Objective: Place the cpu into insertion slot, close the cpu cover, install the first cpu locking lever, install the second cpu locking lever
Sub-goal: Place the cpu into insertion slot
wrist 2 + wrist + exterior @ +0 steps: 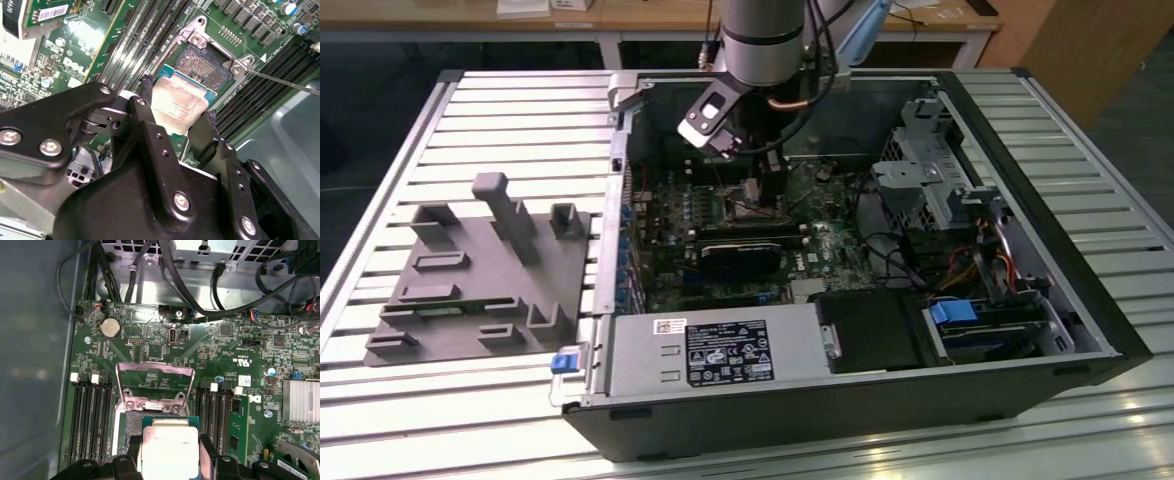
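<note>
A robot arm reaches into an open computer case (1067,300) standing on a slatted metal bench (494,120), its end effector (747,175) low over the motherboard (720,250) in the upper middle of the exterior view. In both wrist views the end effector (179,100) (169,445) is pinching the cpu (180,107) (167,452) by two opposite edges between black fingers (145,110), dull silver top facing up. The chip sits over the near edge of the insertion slot (205,65) (127,425), whose dark contact field lies uncovered beyond it; whether the chip touches the socket cannot be told. In the first wrist view the cpu cover (155,371) stands swung up on its hinge behind the slot, green board showing through its square window. A thin metal rod (285,83) angles away from one socket corner in the second wrist view, and rows of black memory slots (90,415) flank the socket on both sides. In the exterior view a grey power supply (707,350) fills the lower middle of the case, and a grey moulded fixture (467,270) lies on the bench at the exterior view's left, well apart from the arm.
</note>
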You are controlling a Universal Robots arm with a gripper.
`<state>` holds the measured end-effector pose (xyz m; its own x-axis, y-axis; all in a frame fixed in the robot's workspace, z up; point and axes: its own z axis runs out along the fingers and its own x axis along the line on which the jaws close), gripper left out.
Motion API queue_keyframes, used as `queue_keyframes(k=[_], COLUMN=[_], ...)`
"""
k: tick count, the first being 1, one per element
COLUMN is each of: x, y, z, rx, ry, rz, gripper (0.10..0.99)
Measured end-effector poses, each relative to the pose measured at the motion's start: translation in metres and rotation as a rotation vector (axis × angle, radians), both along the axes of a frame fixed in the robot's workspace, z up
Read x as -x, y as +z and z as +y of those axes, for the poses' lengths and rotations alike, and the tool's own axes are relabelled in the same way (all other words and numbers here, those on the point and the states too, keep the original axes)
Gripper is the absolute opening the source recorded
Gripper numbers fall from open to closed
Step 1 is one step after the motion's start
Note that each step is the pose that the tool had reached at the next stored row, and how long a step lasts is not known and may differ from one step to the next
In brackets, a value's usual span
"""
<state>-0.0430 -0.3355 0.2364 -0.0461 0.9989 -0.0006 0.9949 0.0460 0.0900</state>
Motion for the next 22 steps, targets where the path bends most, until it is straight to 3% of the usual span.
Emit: queue_keyframes(k=[14, 22], x=[0.0001, 0.0014], y=[-0.0045, -0.0108], z=[0.0054, 0.0072], rx=[0.0, 0.0], ry=[0.0, 0.0], rz=[0.0, 0.0], gripper=[0.537, 0.537])
